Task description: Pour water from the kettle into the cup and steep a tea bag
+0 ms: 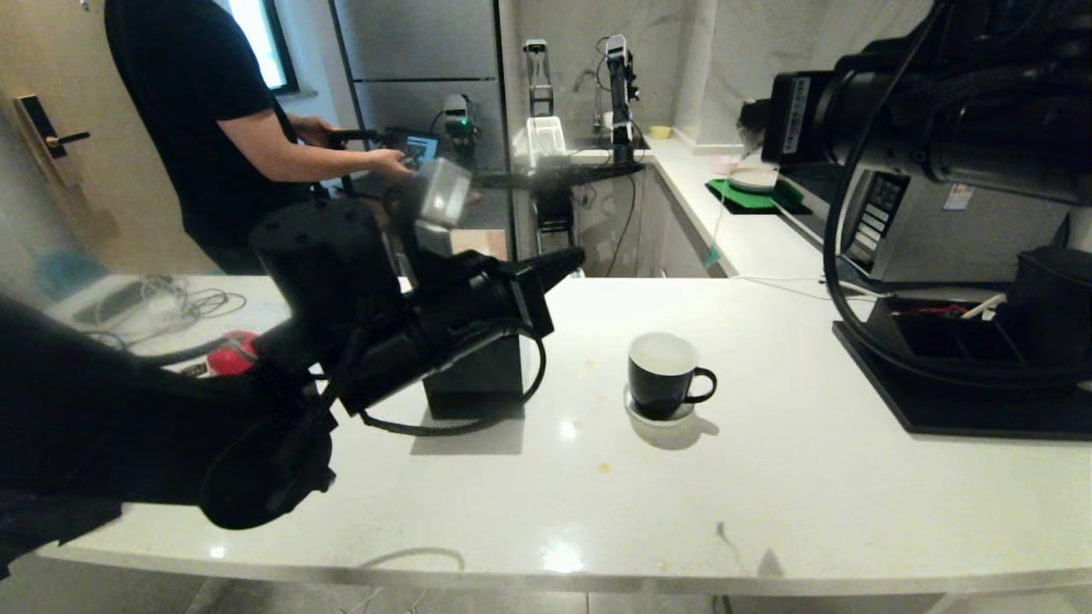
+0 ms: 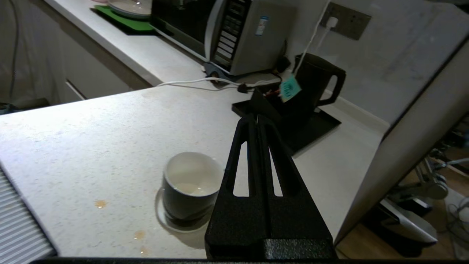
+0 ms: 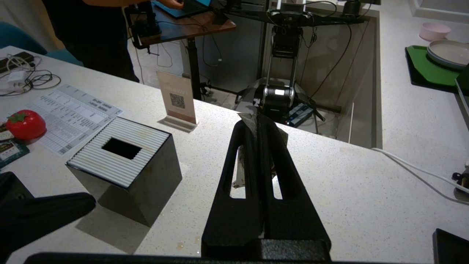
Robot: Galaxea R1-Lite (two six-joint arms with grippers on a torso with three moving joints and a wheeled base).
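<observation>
Inside, the cup (image 2: 190,190) holds shallow pale liquid; both grippers closed, right (image 3: 258,119) pinching a tea bag.

Left gripper (image 2: 257,118) hangs above the worktop (image 2: 91,135), fingers pressed together, empty. The cup (image 2: 190,189) sits just beside it. The kettle (image 2: 315,82) stands on a black tray (image 2: 315,126) near the far edge.

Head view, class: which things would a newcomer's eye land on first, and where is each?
First, the black cup with its white inside, alone on a small coaster near the middle of the white counter. Next, the left arm's bulk filling the near left, its end effector shut and reaching past the black box. Across the counter stands a person in a black shirt.
</observation>
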